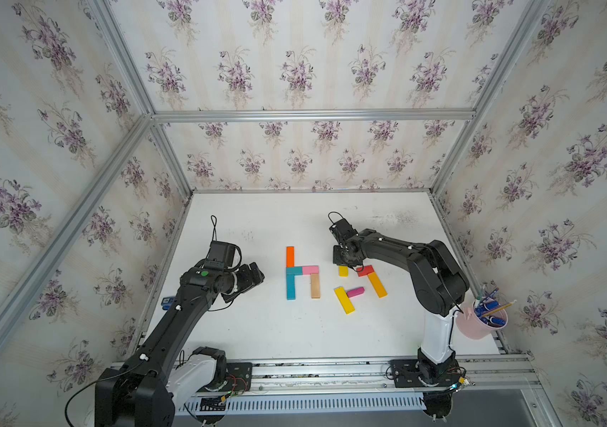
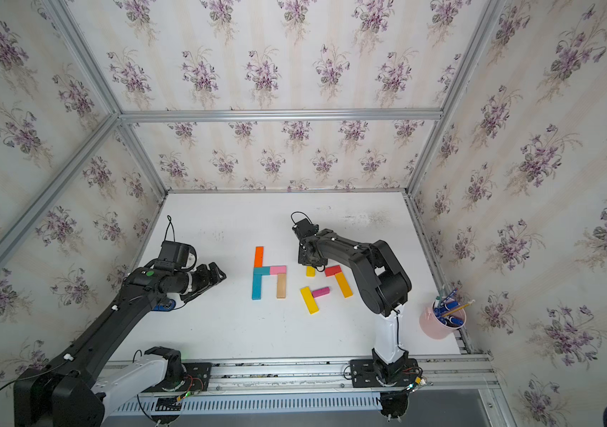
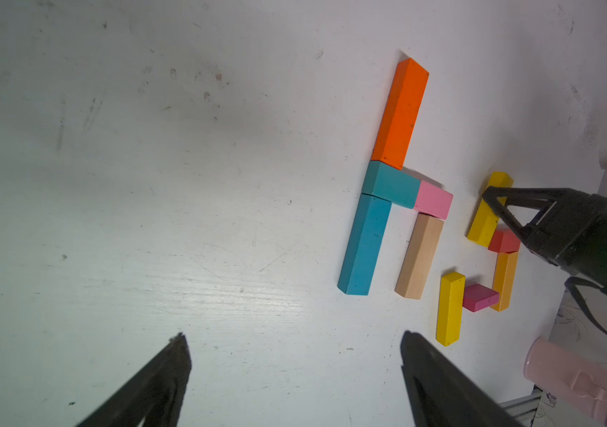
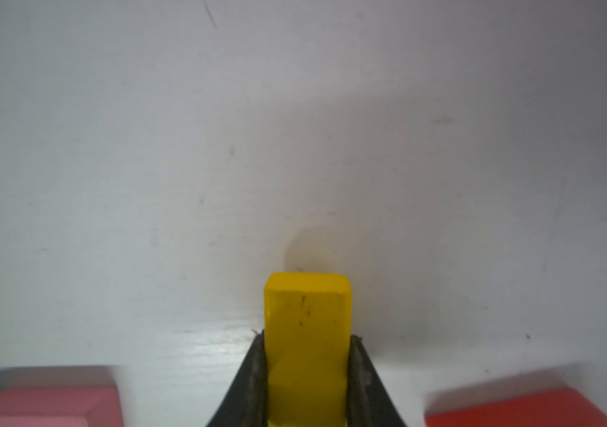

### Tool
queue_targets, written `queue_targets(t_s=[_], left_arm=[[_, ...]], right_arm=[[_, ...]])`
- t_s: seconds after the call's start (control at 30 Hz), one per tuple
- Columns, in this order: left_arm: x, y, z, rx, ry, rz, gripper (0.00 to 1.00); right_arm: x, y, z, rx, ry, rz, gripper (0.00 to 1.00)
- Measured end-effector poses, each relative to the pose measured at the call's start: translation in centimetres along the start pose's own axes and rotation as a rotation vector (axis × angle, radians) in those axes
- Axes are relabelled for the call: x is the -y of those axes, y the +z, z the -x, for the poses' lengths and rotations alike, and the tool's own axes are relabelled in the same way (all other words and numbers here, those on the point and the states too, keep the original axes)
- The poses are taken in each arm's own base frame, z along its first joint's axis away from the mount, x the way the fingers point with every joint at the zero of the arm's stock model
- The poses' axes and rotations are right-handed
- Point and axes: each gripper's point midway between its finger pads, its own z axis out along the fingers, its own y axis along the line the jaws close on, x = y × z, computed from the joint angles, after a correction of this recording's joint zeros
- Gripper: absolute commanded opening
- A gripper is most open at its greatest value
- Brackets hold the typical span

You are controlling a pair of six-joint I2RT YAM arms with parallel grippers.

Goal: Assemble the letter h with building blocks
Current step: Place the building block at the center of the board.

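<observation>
The building blocks lie on the white table. An orange block, a short teal, a long teal, a pink and a plain wood block sit joined together. To their right my right gripper is shut on a yellow block, its fingers on both long sides. My arm hides most of that block in both top views. Red, amber, magenta and another yellow block lie loose nearby. My left gripper hangs open left of the group, holding nothing.
A pink cup of pens stands at the table's right edge, behind my right arm's base. A small blue object lies at the left edge under my left arm. Papered walls close in the left, back and right sides.
</observation>
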Motion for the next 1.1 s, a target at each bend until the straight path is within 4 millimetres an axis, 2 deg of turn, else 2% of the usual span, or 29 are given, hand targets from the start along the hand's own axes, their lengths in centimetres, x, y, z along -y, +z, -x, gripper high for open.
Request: queue_targets(t_s=[0.13,0.3,0.33,0.43,0.5,0.57,0.77,0.97,1.1], left_arm=[[0.0,0.0,0.0,0.002,0.003,0.001,0.91],[0.0,0.0,0.0,0.002,0.008,0.001,0.91],[0.0,0.0,0.0,0.003,0.008,0.001,0.91],[0.0,0.0,0.0,0.002,0.008,0.002,0.91],[0.0,0.1,0.1,0.001,0.008,0.002,0.91],[-0.1,0.1,0.0,0.0,0.007,0.003,0.91],[-0.1,0.2,0.0,-0.001,0.007,0.004,0.91],[-0.1,0.2,0.0,0.001,0.007,0.003,0.91],[-0.2,0.3,-0.1,-0.002,0.008,0.005,0.91]], right_arm=[[-1.6,1.0,1.6,0.008,-0.001,0.026,0.18],[-2.0,1.8,2.0,0.006,-0.003,0.023,0.21],[-2.0,1.9,2.0,0.006,-0.004,0.022,0.24],[-2.1,2.0,2.1,0.015,-0.006,0.024,0.45],[-2.1,2.1,2.3,0.027,-0.016,0.024,0.51],[-2.1,2.0,2.4,0.035,-0.022,0.027,0.53],[-2.2,1.6,1.6,0.02,-0.035,0.025,0.53],[-2.2,1.4,0.8,0.003,-0.033,0.02,0.43],[-2.1,1.4,0.8,0.001,-0.019,0.018,0.4]])
